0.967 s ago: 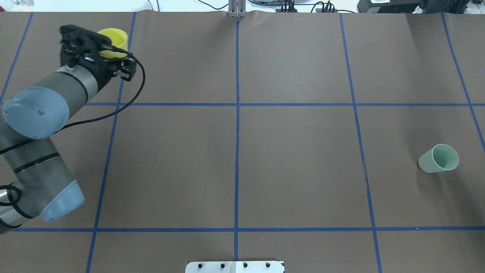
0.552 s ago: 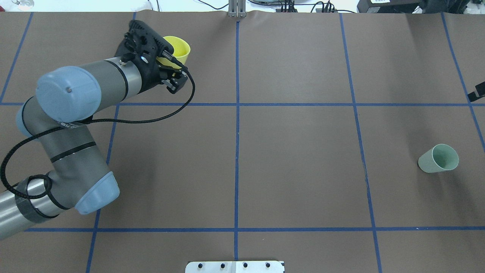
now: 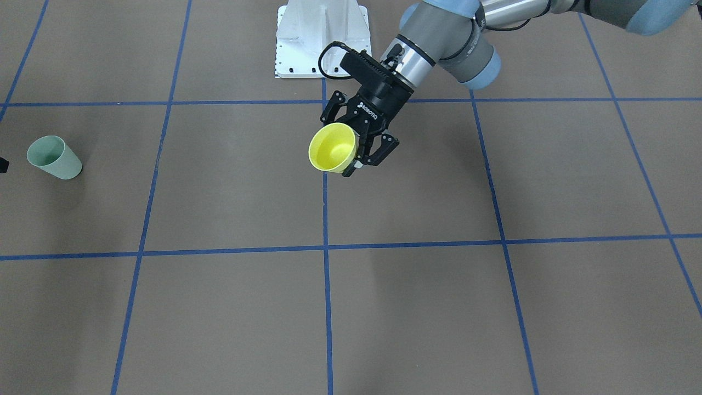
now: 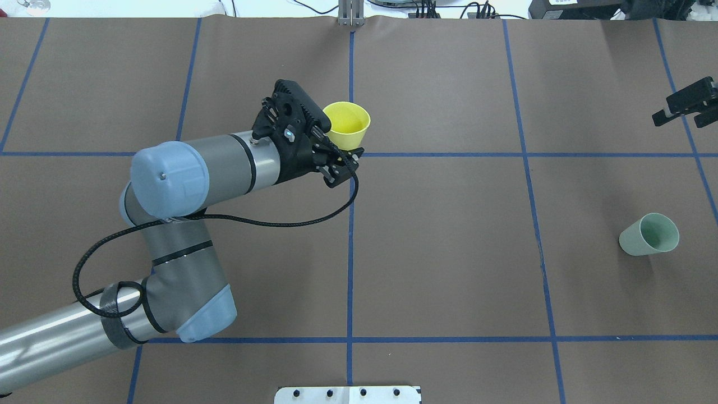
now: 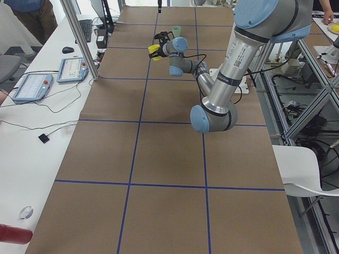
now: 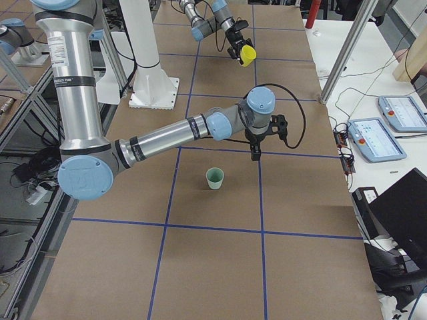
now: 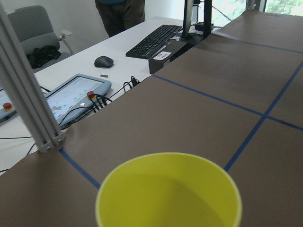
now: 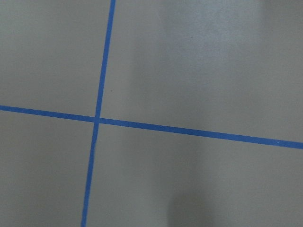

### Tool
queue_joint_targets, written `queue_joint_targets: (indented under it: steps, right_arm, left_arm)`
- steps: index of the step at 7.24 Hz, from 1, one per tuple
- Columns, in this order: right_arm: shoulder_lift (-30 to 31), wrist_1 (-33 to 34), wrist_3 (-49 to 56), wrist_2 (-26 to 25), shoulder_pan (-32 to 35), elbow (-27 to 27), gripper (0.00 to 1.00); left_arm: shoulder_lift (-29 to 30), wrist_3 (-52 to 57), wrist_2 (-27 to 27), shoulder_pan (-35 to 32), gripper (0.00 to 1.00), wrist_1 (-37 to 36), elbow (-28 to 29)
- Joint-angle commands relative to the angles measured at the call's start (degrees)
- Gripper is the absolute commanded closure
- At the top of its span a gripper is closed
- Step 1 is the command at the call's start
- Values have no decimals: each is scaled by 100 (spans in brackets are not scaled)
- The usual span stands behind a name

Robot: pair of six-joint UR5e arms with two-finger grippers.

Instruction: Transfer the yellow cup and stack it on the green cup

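Observation:
My left gripper (image 4: 336, 150) is shut on the yellow cup (image 4: 348, 124) and holds it above the table near the middle blue line, mouth tilted away from me. The front-facing view shows the cup (image 3: 332, 148) in the left gripper (image 3: 357, 152). The left wrist view shows the cup's rim (image 7: 168, 189) at the bottom. The green cup (image 4: 649, 235) stands upright on the table at the right, alone; it also shows in the front-facing view (image 3: 54, 158). My right gripper (image 4: 681, 119) hangs at the right edge, beyond the green cup, fingers apart and empty.
The brown table cover (image 4: 449, 252) carries a grid of blue tape lines. A white base plate (image 3: 321, 38) sits at my side of the table. A metal post (image 7: 23, 94), tablets and a keyboard stand past the far edge.
My left arm has carried the yellow cup from the far left corner rightward to the table's middle line. My right gripper has come into view at the right edge.

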State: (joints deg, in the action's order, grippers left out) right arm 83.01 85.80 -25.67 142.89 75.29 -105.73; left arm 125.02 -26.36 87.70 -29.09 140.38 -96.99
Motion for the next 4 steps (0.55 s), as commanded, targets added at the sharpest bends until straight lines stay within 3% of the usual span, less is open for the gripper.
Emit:
queue_joint_targets:
  steps: [1,4]
  right_arm:
    - [-337,-1,-701,99,-172,-53,0]
    - [-794,-2,-1493,99,-628,-141,0]
  left_arm:
    - [180,-370,-8,255,100,157,-101]
    - [321,-221,28,316,100,278,162]
